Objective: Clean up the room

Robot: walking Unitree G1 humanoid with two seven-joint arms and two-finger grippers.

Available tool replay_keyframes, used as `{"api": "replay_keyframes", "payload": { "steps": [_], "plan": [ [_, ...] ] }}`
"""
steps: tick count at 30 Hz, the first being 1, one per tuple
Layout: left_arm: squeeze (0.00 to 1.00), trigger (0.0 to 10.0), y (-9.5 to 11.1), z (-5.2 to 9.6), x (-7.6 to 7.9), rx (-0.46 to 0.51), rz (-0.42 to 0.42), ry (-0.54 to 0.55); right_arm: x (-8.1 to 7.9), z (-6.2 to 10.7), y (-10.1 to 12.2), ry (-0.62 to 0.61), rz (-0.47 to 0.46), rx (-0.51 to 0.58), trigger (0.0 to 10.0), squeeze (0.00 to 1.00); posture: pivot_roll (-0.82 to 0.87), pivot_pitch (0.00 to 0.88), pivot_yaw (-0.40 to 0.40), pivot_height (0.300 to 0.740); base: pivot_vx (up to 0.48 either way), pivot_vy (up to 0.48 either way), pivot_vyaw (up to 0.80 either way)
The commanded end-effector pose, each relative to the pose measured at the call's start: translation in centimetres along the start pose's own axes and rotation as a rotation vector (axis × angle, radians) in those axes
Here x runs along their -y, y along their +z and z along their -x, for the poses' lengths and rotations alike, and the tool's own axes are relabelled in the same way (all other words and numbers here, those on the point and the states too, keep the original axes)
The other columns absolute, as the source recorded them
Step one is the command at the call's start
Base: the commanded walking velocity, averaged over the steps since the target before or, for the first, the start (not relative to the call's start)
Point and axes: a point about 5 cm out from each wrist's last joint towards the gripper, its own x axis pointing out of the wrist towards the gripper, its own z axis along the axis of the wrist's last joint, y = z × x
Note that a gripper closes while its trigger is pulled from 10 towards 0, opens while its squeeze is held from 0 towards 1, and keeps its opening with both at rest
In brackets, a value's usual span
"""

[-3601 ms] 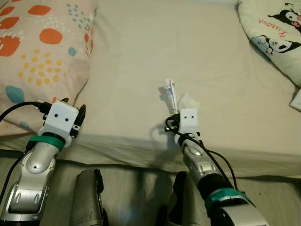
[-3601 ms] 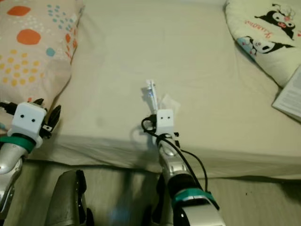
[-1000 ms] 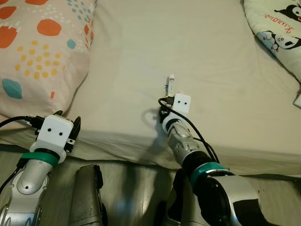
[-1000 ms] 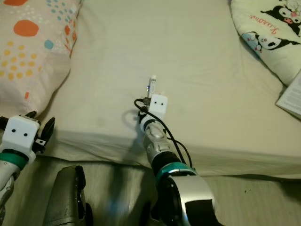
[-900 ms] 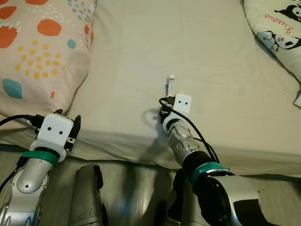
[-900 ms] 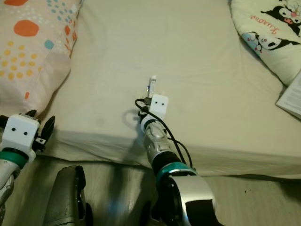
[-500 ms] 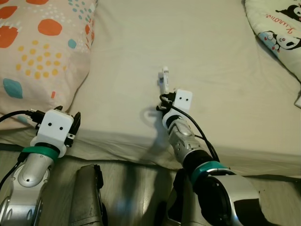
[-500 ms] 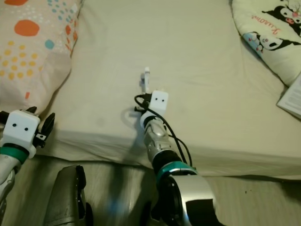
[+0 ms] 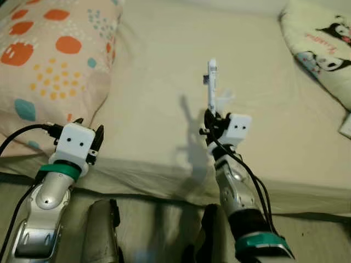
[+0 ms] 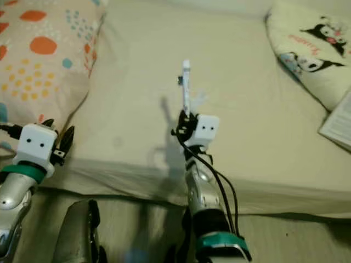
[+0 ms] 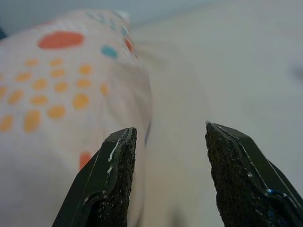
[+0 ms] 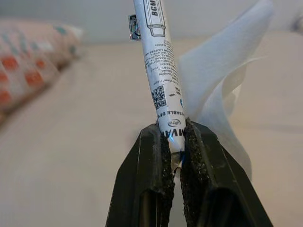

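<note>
The right gripper (image 12: 172,142) is clamped on the bottom end of a thin printed tube (image 12: 158,71), with a bit of white tissue (image 12: 222,85) pinched in too, held up above the bed (image 9: 159,71). Tube sticks straight out past the fingertips, so I'd keep the squeeze firm and the wrist steady while carrying it off, or it could pivot and slip. The left gripper (image 11: 165,156) is spread open and empty near the dotted pillow (image 9: 44,60).

1. A bed (image 9: 164,66) with a plain cream sheet spans the view.
2. A spotted pillow (image 9: 49,60) lies left (orange, yellow, teal dots).
3. A cartoon-print cushion (image 9: 323,49) lies right.
4. Grey floor (image 9: 153,230) below.
</note>
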Motion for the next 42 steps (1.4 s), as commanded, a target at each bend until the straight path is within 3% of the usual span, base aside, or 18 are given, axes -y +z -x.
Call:
{"api": "replay_keyframes", "payload": {
  "steps": [1,8,11,13,18,24,32,42],
  "plan": [
    [0.00,10.0,0.4,-0.4,-0.3,0.025,0.030,0.018,0.8,1.1,-1.0,-0.054,0.046,-0.041,10.0,0.00,0.18,0.027,-0.047,0.495,0.000,0.000,0.00],
    [0.00,10.0,-0.1,-1.2,1.0,0.032,0.013,-0.062,2.5,1.3,-1.7,-0.130,0.105,-0.083,10.0,0.00,0.13,0.001,-0.034,0.505,0.000,0.000,0.00],
    [0.00,10.0,-0.4,-1.2,1.7,0.019,0.057,-0.068,2.8,0.9,-0.9,-0.138,0.090,-0.078,10.0,0.00,0.12,0.000,-0.037,0.520,0.000,0.000,0.00],
    [0.00,10.0,-0.4,-1.2,1.7,0.019,0.057,-0.068,2.8,0.9,-0.9,-0.138,0.090,-0.078,10.0,0.00,0.12,0.000,-0.037,0.520,0.000,0.000,0.00],
    [0.00,10.0,-1.0,-1.1,2.2,-0.026,0.151,-0.035,2.2,1.0,0.4,-0.088,0.092,-0.066,10.0,0.00,0.12,0.000,-0.053,0.544,0.000,0.000,0.00],
    [0.00,10.0,-1.7,-0.7,3.9,-0.032,0.134,-0.059,1.1,0.1,0.5,-0.079,0.069,-0.060,10.0,0.00,0.12,0.000,-0.049,0.574,0.000,0.000,0.00],
    [0.00,10.0,-2.0,-1.0,3.6,-0.050,0.143,-0.042,0.3,0.4,0.3,-0.073,0.046,-0.089,10.0,0.00,0.12,0.000,-0.039,0.613,0.000,0.000,0.00],
    [0.00,10.0,-2.4,-1.3,3.2,-0.052,0.116,-0.025,1.1,0.3,0.2,-0.095,0.057,-0.104,10.0,0.00,0.12,0.000,-0.034,0.657,0.000,0.000,0.00]
  ]
}}
